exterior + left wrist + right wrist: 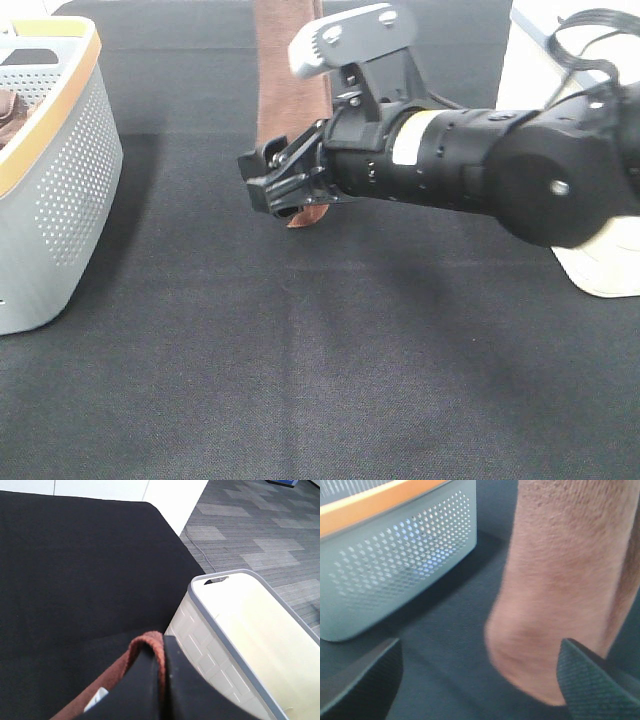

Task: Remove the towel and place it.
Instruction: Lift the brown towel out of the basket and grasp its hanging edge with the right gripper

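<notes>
The reddish-brown towel (290, 80) hangs straight down over the black table, its top out of the exterior high view. In the left wrist view my left gripper (159, 652) is shut on a fold of the towel (150, 642), with a small white tag (95, 700) showing beside the fingers. My right gripper (268, 182) reaches across from the right to the towel's lower end. In the right wrist view the right gripper (480, 652) stands open, its fingers (365, 680) wide apart, and the towel's bottom end (560, 580) hangs between them, nearer one finger.
A grey perforated basket (60, 180) with an orange rim stands at the left edge, a dark brown cloth (8, 115) inside. A white basket (600, 270) stands at the right edge; it also shows as the white basket (240, 630) below the left gripper.
</notes>
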Motion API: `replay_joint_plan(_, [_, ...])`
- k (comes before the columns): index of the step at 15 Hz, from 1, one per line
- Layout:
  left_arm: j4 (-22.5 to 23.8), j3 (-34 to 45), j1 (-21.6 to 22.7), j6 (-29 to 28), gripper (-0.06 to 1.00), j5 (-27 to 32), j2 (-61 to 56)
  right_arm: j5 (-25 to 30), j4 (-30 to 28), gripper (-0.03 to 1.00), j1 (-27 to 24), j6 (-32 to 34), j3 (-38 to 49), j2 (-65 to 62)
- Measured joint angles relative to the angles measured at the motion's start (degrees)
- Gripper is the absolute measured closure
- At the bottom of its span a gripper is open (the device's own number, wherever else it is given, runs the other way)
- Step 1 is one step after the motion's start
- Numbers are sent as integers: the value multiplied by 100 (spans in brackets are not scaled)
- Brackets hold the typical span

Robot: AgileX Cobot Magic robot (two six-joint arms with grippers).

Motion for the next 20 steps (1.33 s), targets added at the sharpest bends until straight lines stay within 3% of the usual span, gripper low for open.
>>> replay_joint_plan(2, [-29, 0, -29, 0, 94, 0, 0, -109, 304, 19, 6, -974, -86, 138])
replay_joint_plan(3, [-46, 0, -34, 0, 94, 0, 0, -166, 321, 19, 46, -1112, -86, 166])
replay_joint_plan(7, [-63, 0, -40, 0, 94, 17, 0, -722, 453, 19, 544, -1335, -97, 258])
replay_joint_plan(9, [-92, 0, -40, 0, 94, 57, 0, -802, 739, 19, 544, -1341, -97, 344])
replay_joint_plan(11, [-103, 0, -40, 0, 94, 298, 0, -871, 1507, 19, 476, -1696, -97, 619])
replay_joint_plan(20, [-338, 0, -40, 115, 94, 1031, -269, -1335, 2401, 18, 476, -1805, -97, 934])
